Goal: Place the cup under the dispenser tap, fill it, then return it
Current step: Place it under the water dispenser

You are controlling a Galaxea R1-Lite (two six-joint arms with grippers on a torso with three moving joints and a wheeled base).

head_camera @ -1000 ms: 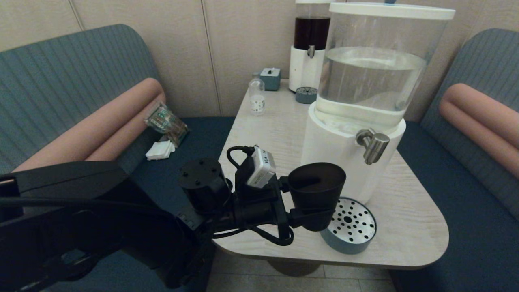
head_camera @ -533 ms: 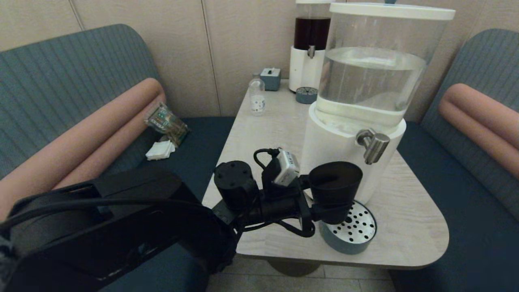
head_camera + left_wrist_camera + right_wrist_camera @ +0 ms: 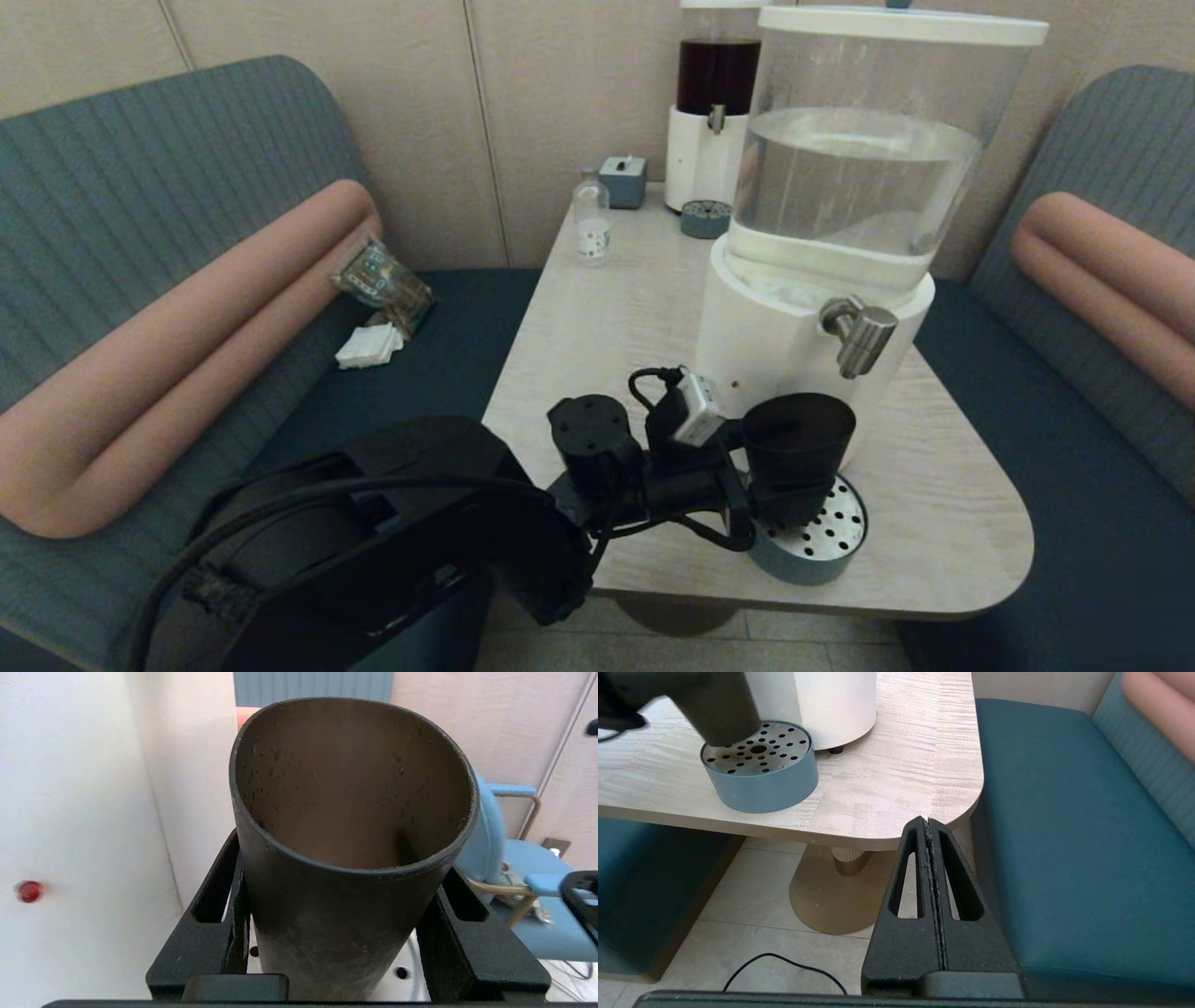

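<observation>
The dark tumbler cup [image 3: 798,448] stands upright between the fingers of my left gripper [image 3: 790,487], which is shut on its lower half. It is over the left part of the round perforated drip tray [image 3: 822,537], against the white base of the dispenser [image 3: 747,327]. The steel dispenser tap [image 3: 859,334] ends just above the cup's right rim. In the left wrist view the cup [image 3: 345,812] looks empty, with small droplets inside. In the right wrist view the cup [image 3: 724,714] meets the tray [image 3: 759,772] at its edge. My right gripper [image 3: 928,823] is shut and empty below the table corner.
At the back of the table [image 3: 934,485] stand a dark-liquid dispenser [image 3: 717,103], its small drip tray [image 3: 705,218], a clear labelled bottle [image 3: 592,224] and a blue-grey box [image 3: 623,180]. A packet [image 3: 383,275] and napkins [image 3: 369,345] lie on the left bench.
My left arm has carried the cup rightward and down, from left of the drip tray to over it, close under the tap. The right arm has not moved.
</observation>
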